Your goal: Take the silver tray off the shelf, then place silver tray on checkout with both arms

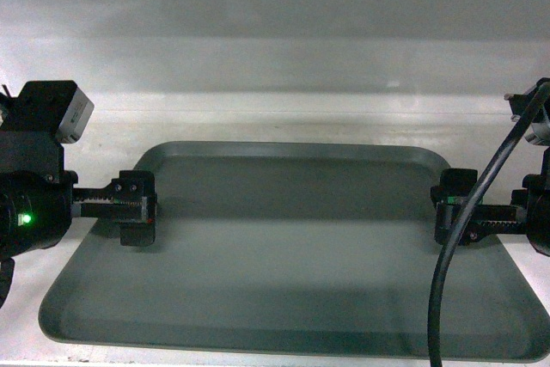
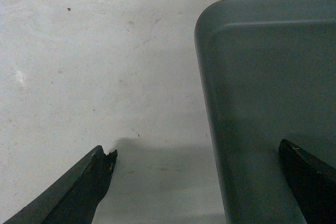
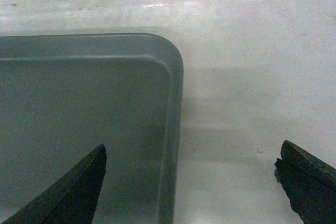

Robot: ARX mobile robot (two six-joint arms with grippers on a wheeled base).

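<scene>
- Left fingers: spread wide. In the left wrist view one sits over the bare white surface, the other over the tray floor, with the tray's left rim between them. Nothing is pinched; the rim runs free through the gap.
- Right fingers: likewise spread wide. In the right wrist view one lies over the tray floor, the other over the white surface, with the tray's right rim between them. No contact with the rim can be made out.
- Left gripper: seen from the head camera, it sits at the tray's left edge, about midway along that side, reaching inward over the rim. Whether it touches the tray I cannot tell.
- Right gripper: at the tray's right edge, roughly level with the left one and facing it across the tray.
- Left arm: bulky black housing with a green light lit, and a black block on top.
- Right arm: mostly out of view; a black cable loops down in front of it and across the tray's right end.
- Tray: matte grey-silver, rounded corners, low raised rim, lying flat on the shelf and spanning nearly the whole width between the two grippers. Its floor is bare.
- Shelf: white board with faint scuffs and specks, white back panel rising behind the tray.
</scene>
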